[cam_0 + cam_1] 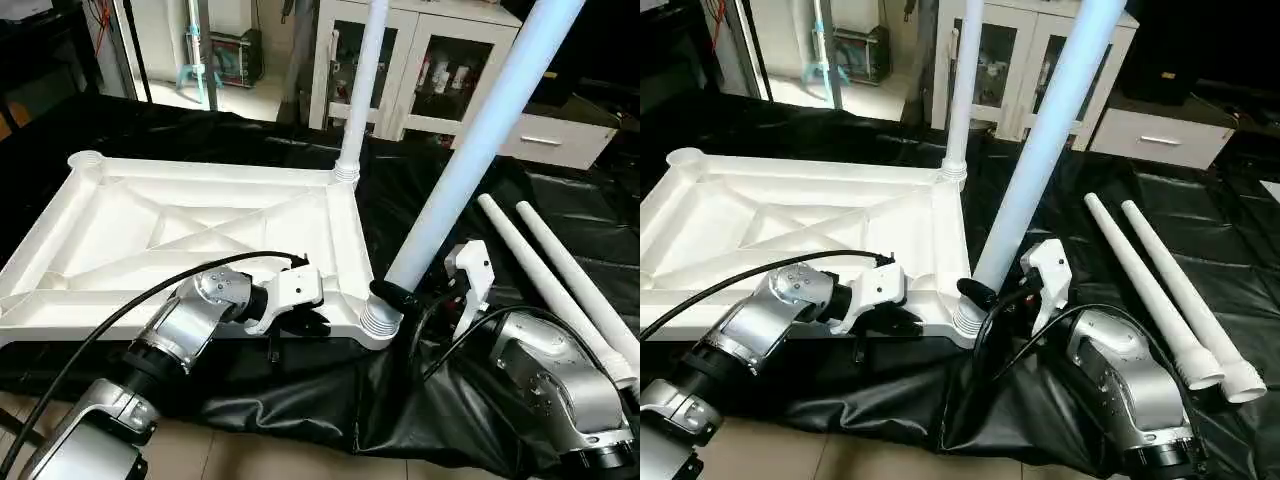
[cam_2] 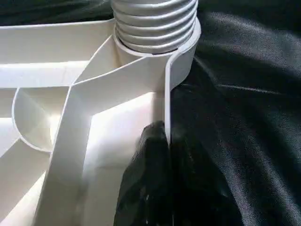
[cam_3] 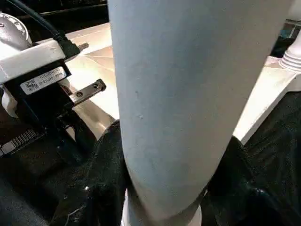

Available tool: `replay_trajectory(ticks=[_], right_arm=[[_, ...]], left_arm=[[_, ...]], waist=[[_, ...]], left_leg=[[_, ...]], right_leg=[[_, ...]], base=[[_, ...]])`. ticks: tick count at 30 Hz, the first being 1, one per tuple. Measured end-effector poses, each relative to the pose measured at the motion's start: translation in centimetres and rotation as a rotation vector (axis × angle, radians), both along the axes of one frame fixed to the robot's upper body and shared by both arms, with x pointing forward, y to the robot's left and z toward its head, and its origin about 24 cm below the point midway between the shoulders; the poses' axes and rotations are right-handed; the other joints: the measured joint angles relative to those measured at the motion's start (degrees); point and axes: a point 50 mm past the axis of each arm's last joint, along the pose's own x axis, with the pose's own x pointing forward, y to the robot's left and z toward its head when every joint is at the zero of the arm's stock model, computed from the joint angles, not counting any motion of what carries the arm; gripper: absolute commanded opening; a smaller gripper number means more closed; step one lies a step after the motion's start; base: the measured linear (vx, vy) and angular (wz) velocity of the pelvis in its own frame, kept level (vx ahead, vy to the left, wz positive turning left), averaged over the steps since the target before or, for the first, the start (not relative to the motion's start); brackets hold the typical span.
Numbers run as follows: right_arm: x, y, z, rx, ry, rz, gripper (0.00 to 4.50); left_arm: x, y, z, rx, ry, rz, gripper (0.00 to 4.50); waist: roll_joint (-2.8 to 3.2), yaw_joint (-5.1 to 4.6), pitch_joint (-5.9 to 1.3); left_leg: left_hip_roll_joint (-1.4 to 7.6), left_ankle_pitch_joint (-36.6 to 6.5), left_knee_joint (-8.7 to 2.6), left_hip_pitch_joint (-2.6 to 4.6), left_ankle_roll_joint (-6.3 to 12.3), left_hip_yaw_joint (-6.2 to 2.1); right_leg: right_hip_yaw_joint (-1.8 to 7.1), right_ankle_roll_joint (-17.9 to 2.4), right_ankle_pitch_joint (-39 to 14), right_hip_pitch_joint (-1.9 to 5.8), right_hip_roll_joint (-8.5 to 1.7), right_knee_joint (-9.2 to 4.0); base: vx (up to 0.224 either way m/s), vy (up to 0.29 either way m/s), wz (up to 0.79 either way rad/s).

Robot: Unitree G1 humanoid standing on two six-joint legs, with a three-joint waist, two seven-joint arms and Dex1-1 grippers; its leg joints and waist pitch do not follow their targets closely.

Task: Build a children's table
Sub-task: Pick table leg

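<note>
Twisting leg (image 1: 470, 150) straight into socket (image 1: 380, 322): right gripper (image 1: 400, 296) grasping it, left gripper (image 1: 312, 325) clenched on tabletop rim (image 2: 167, 101).

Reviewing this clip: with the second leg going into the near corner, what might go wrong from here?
The near leg leans in its socket; forcing it may jam the threads. The left pincer pinches only the thin rim of the table top, so the top might slip. Two spare legs could roll.

Both forearms are rounded silver metal with black joint rings. Each wrist carries a white housing, black fingers and a looping black cable. A barcode label marks the left hand (image 3: 42, 80).
</note>
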Motion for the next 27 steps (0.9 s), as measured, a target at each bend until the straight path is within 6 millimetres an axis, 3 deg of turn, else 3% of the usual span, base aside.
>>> replay_trajectory(ticks=[15,20,22,27], right_arm=[[0.6,0.5,-0.1,-0.006,-0.025,-0.042,1.84],[2.3,1.4,-0.1,-0.02,-0.051,-0.191,1.84],[3.5,2.0,-0.2,-0.009,-0.054,-0.311,1.84],[5.9,2.9,0.2,0.003,-0.046,-0.505,1.84]], left_arm=[[0.2,0.0,0.0,-0.007,-0.012,0.037,0.0],[0.8,-0.7,0.0,-0.022,-0.026,0.153,0.0],[1.3,-1.4,0.1,-0.023,-0.034,0.225,0.0],[2.1,-3.2,0.5,-0.025,-0.059,0.37,0.0]], waist=[[-0.03,-0.08,0.02],[-0.03,-0.84,0.06],[-0.02,-1.61,0.09],[0.08,-2.19,0.22]], left_leg=[[0.0,0.0,-0.02,-0.01,0.0,0.0],[-0.01,0.0,-0.01,-0.08,-0.04,0.01],[-0.01,0.1,-0.01,-0.16,-0.09,0.01],[0.07,0.1,-0.02,-0.3,-0.14,0.01]], right_leg=[[0.01,0.0,0.0,-0.11,0.0,-0.05],[0.02,0.0,0.0,-0.17,0.01,-0.06],[0.01,-0.1,0.1,-0.23,0.02,-0.06],[-0.05,-0.4,0.5,-0.34,0.1,-0.07]], base=[[0.0,0.0,0.0],[0.0,0.0,0.0],[0.0,0.0,0.0],[0.0,0.0,0.0]])
